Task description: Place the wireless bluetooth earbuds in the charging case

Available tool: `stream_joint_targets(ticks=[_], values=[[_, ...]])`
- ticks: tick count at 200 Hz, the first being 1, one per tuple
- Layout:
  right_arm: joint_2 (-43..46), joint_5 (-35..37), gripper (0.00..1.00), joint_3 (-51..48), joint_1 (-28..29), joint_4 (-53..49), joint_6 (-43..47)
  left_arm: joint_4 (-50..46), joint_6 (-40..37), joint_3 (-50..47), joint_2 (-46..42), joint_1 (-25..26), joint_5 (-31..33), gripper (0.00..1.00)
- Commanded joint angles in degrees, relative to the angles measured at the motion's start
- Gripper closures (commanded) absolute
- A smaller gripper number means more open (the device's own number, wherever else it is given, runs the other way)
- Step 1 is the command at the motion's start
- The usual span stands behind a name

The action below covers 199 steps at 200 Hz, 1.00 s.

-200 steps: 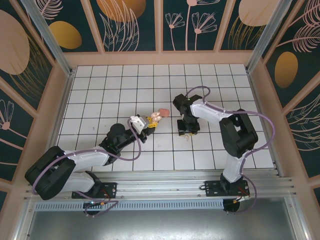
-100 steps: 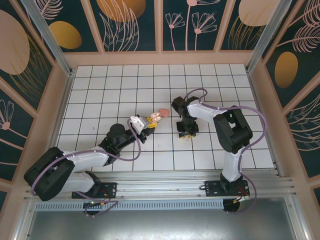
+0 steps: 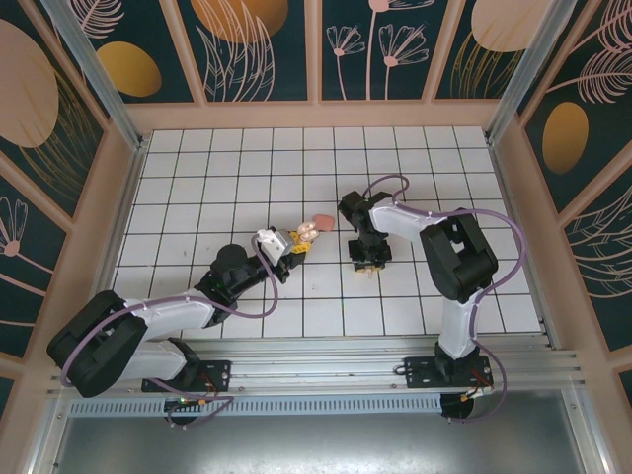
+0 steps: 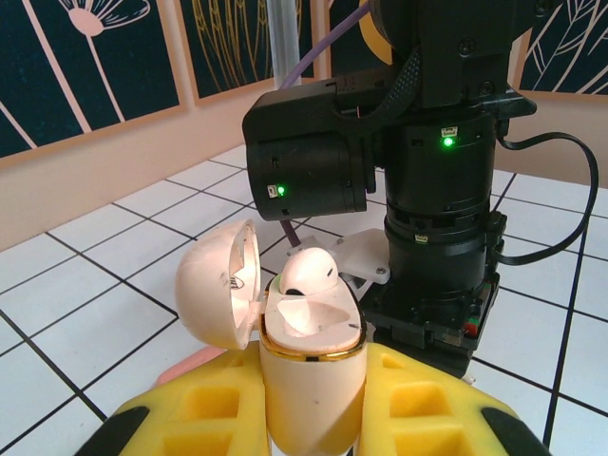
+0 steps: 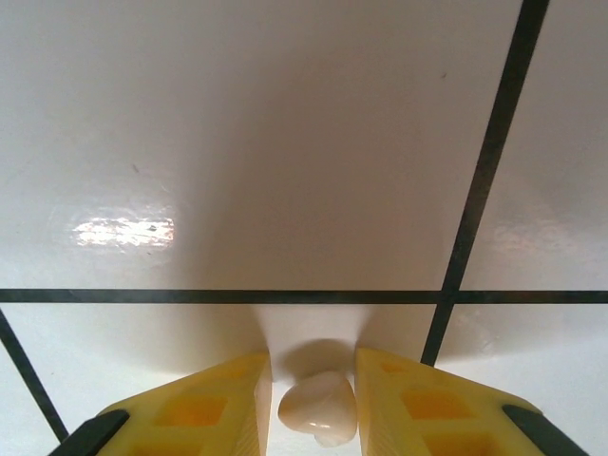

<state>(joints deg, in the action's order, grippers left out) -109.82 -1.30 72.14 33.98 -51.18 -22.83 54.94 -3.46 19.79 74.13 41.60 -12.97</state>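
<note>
My left gripper (image 3: 294,244) (image 4: 313,413) is shut on the charging case (image 4: 313,375) (image 3: 308,231), held upright between its yellow pads. The case's lid (image 4: 217,285) hangs open to the left. One of the earbuds (image 4: 309,274) sits in the far well; the near well is bare. My right gripper (image 3: 367,265) (image 5: 313,375) points straight down at the tiled floor just right of the case. A second pale earbud (image 5: 318,410) lies on the tile between its yellow fingers (image 5: 237,404), close to both, with a thin gap still showing on the left side.
The right wrist's black body (image 4: 437,190) stands directly behind the case, very close. A pink flat piece (image 4: 190,366) lies on the floor just beyond the left gripper's tips. White tiles with black lines (image 5: 285,295) stretch all round, enclosed by the pink walls (image 3: 316,114).
The right arm has drawn its elbow in toward the left and its fingers have narrowed around the earbud on the tile. The left arm and the case have stayed still.
</note>
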Motion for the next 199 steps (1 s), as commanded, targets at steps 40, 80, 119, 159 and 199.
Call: stream_joint_targets(ticks=[40,80,119,159,199], values=[[0.91,1.92,0.76,-2.38,0.12,1.61,0.73,0.12,-1.29,-0.19,-0.7,0.28,-0.8,0.9],[10.93,0.19,0.77,-6.65,-0.04,10.26,0.86,2.81,-1.06,0.4,2.89,0.23,-3.02,0.9],[26.1,-3.92,0.78,-13.99,-1.34,24.13,2.24,7.63,0.44,1.77,7.95,0.23,-5.72,0.91],[40.52,-14.81,0.78,-21.58,-2.26,37.71,8.69,10.72,1.08,4.34,11.74,0.23,-10.76,0.91],[47.22,-23.76,0.78,-22.1,-2.25,41.72,17.34,12.47,0.91,6.91,14.46,0.3,-18.05,0.9]])
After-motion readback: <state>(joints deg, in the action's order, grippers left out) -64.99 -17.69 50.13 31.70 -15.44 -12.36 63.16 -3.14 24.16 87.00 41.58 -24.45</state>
